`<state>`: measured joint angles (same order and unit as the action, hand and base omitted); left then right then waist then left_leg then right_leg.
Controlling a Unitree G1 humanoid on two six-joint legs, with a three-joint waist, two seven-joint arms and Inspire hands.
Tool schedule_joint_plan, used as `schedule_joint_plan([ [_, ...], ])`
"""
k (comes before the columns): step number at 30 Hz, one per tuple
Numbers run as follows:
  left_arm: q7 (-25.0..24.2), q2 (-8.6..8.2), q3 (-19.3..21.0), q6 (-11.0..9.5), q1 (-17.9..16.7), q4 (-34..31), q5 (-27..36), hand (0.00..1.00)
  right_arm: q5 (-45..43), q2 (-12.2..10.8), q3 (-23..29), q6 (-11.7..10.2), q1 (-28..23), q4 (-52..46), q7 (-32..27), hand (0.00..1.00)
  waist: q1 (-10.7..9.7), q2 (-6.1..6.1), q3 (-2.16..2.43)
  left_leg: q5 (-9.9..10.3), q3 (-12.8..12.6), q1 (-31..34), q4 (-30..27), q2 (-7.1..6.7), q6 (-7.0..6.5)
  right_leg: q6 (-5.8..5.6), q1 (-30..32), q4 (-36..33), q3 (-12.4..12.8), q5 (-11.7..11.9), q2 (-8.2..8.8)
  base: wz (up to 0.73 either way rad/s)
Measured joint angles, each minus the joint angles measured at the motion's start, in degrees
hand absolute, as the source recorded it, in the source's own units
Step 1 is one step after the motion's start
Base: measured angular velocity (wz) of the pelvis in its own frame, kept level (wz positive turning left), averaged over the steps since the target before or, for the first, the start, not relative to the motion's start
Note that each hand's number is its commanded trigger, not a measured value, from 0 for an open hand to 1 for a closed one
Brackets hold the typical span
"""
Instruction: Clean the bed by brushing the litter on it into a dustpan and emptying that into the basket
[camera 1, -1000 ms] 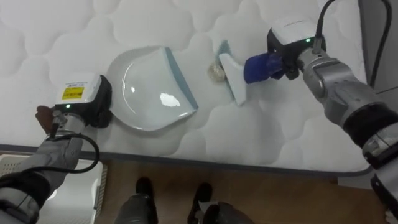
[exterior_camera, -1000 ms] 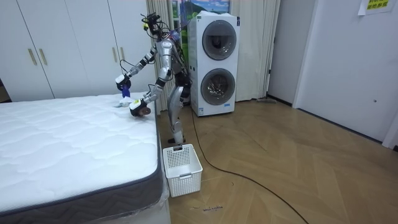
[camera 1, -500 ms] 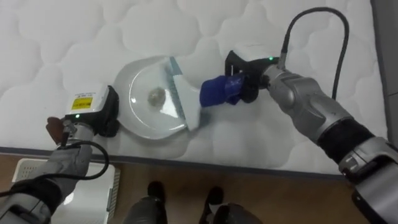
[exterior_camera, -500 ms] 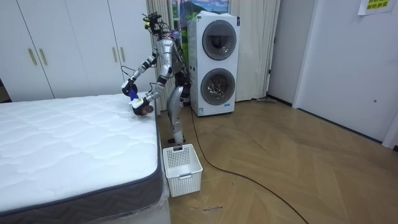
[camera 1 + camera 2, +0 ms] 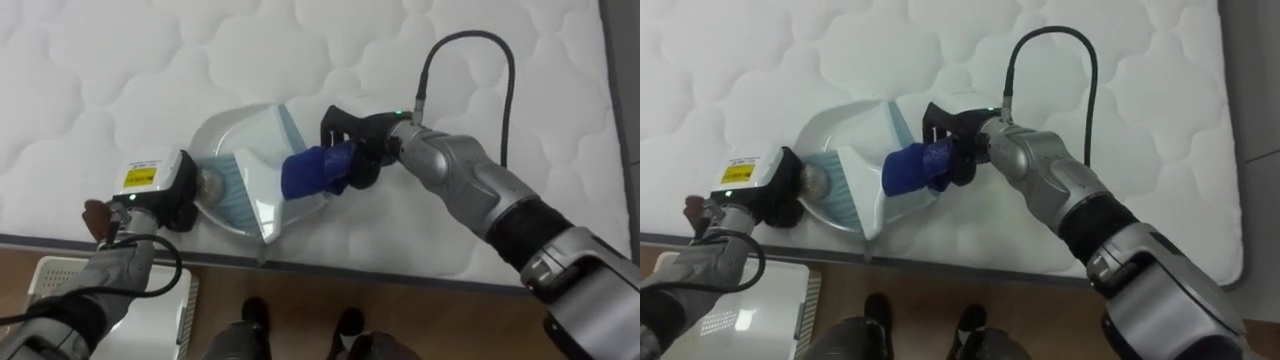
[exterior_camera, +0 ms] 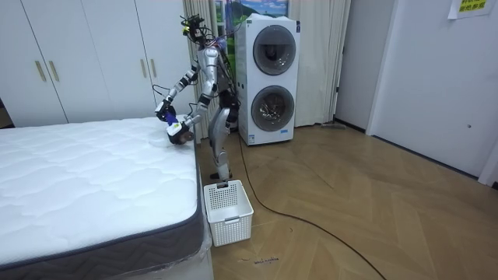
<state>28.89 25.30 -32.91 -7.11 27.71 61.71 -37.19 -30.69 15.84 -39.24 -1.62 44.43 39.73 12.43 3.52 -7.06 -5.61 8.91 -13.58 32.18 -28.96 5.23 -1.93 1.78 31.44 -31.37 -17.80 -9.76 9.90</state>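
In the left eye view the brush (image 5: 262, 190) lies across the dustpan (image 5: 235, 135) on the bed (image 5: 100, 60) near its edge, blue handle towards the right, bristles towards the pan's back, where a small ball (image 5: 210, 183) sits. The right hand (image 5: 365, 150) fingers grasp the handle; the left hand (image 5: 160, 195) fingers clasp the pan's grip. In the room view the robot stands at the bed's corner beside a white basket (image 6: 228, 210)

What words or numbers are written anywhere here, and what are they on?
Yellow sticker on the white box at the robot's left wrist: dark print, too small to read.
Yellow paper sign high on the white wall: too blurred to read.
White stacked washing machines: no print I can read.
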Motion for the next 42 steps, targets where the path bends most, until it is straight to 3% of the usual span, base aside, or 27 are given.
schedule_joint_plan([
  [8, 0.95, -0.19, 0.63, 0.02, -0.19, 0.16, -0.10, 1.00, 0.10, 0.23, 0.16, -0.37, -0.06, 0.01, 0.42, 1.00, -0.28, -0.03, 0.03, 0.01, 0.40, 0.55, -0.71, -0.04, -0.13, 0.22, 0.35, -0.43, -0.04, -0.13, 0.17, 0.00],
  [11, 1.09, -0.31, 0.72, -0.10, -0.23, 0.16, -0.04, 1.00, 0.14, 0.67, 0.57, -1.55, -0.13, 0.05, 0.15, 1.00, -0.28, -0.02, 0.04, -0.05, 0.76, 0.68, -0.93, -0.16, -0.22, 0.20, 0.31, -0.52, -0.15, -0.12, 0.19, 0.05],
  [16, 1.97, -1.29, 1.33, -0.52, -1.29, 0.20, -0.03, 1.00, 0.28, 4.01, 1.36, -3.69, -3.47, 0.05, -1.92, 1.00, -0.02, 0.54, 0.37, 0.01, 1.36, 0.84, -1.64, -0.10, -0.45, 0.04, -0.01, -1.35, -0.88, -0.35, 0.73, 0.08],
  [23, 1.91, -1.34, 1.61, -0.86, -1.36, 0.18, -0.01, 1.00, -0.83, 7.47, 4.72, -4.05, -5.14, 0.05, -3.63, 1.00, -0.05, 1.09, 0.68, 0.06, 1.42, 1.00, -2.45, -0.02, -0.51, 0.15, 0.21, -1.75, -0.81, -0.56, 0.90, 0.01],
  [27, 1.89, -1.33, 4.25, -1.84, -3.37, -1.11, -2.14, 1.00, -0.84, 9.12, 8.23, -5.30, -7.76, 0.03, -5.08, 1.00, 0.27, 2.20, 1.33, 0.10, 1.21, 0.86, -2.27, -0.05, -0.58, 0.12, 0.19, -1.51, -0.62, -0.40, 0.92, -0.02],
  [33, 1.76, -1.17, 8.62, -2.08, -8.52, -4.76, -3.01, 1.00, -0.89, 11.47, 11.77, -6.04, -11.95, 0.03, -5.57, 1.00, 1.05, 2.21, 1.65, 0.10, 0.76, 0.09, -1.64, -0.10, -0.57, 0.07, -0.02, -1.38, -0.06, -0.44, 0.77, -0.03],
  [34, 1.77, -1.17, 9.15, -2.16, -9.27, -5.21, -2.99, 1.00, -0.90, 12.05, 11.82, -6.04, -12.01, 0.03, -5.60, 0.70, 0.99, 2.22, 1.66, 0.10, 0.76, 0.08, -1.66, -0.09, -0.56, 0.07, -0.07, -1.37, -0.10, -0.44, 0.78, 0.00],
  [35, 1.77, -1.17, 9.37, -2.17, -9.60, -5.46, -3.02, 1.00, -0.87, 12.31, 11.82, -6.05, -12.01, 0.03, -5.67, 0.00, 0.98, 2.21, 1.66, 0.10, 0.77, 0.08, -1.69, -0.08, -0.56, 0.07, -0.09, -1.34, -0.11, -0.44, 0.76, 0.00],
  [38, 1.76, -1.12, 10.50, -2.73, -11.07, -6.67, -3.01, 1.00, -0.85, 13.28, 13.11, -6.04, -12.10, 0.04, -6.04, 0.00, 1.08, 2.24, 1.74, 0.11, 0.98, 0.08, -1.78, -0.15, -0.56, 0.06, -0.28, -1.34, -0.29, -0.44, 0.82, 0.04],
  [40, 1.69, -1.11, 10.55, -3.02, -11.88, -6.97, -3.05, 1.00, -0.72, 13.27, 15.36, -6.15, -12.97, 0.04, -6.48, 0.00, 1.09, 2.36, 2.65, 0.11, 1.45, 0.08, -1.71, -0.31, -0.56, -0.02, -0.65, -1.17, -0.81, -0.48, 0.97, 0.10],
  [42, 1.65, -0.73, 11.00, -3.04, -12.92, -9.03, -3.06, 1.00, -0.72, 13.32, 16.97, -6.35, -13.79, 0.04, -7.32, 0.00, 1.11, 2.45, 2.98, 0.09, 1.95, -0.29, -1.54, -0.87, -0.58, -0.18, -1.28, -0.99, -1.02, -0.57, 1.02, 0.10],
])
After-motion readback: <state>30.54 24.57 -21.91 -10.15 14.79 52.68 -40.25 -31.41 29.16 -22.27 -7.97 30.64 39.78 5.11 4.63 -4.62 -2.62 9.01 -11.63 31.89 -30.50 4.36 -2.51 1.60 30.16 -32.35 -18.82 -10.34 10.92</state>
